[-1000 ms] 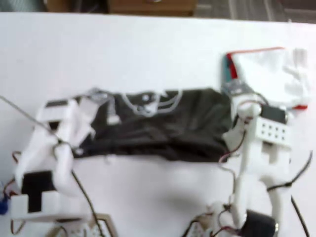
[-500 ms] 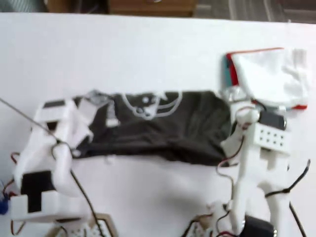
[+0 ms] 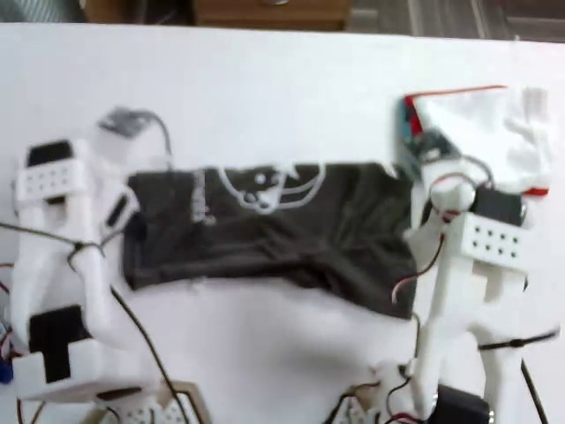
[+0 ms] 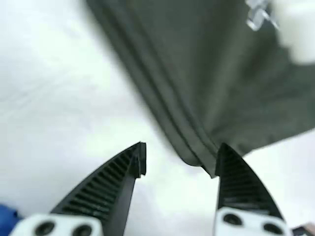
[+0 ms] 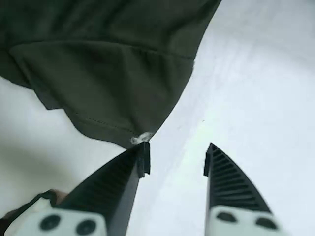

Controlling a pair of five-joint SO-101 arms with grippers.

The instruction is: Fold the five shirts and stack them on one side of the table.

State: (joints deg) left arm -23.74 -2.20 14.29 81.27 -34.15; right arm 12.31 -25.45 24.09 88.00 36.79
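Hidden: from above, the white body of the left arm and of the right arm covers each one's own fingertips, and the right arm cuts off the dark shirt's end on that side.
Hard to make out: the shirt's white print is blurred and partly lost in the fold.
Left gripper: jaws spread wide and gripping nothing. The shirt's hemmed corner comes right up to one fingertip, but contact can't be confirmed.
Right gripper: jaws parted and empty too. A shirt corner with a fleck of white thread sits at one fingertip, with bare table under the gap.
Dark shirt: folded into a long band across the middle of the table, between the two arms.
Stack: at the table's far right, a white shirt on top with red and teal edges under it. The layer count can't be told.
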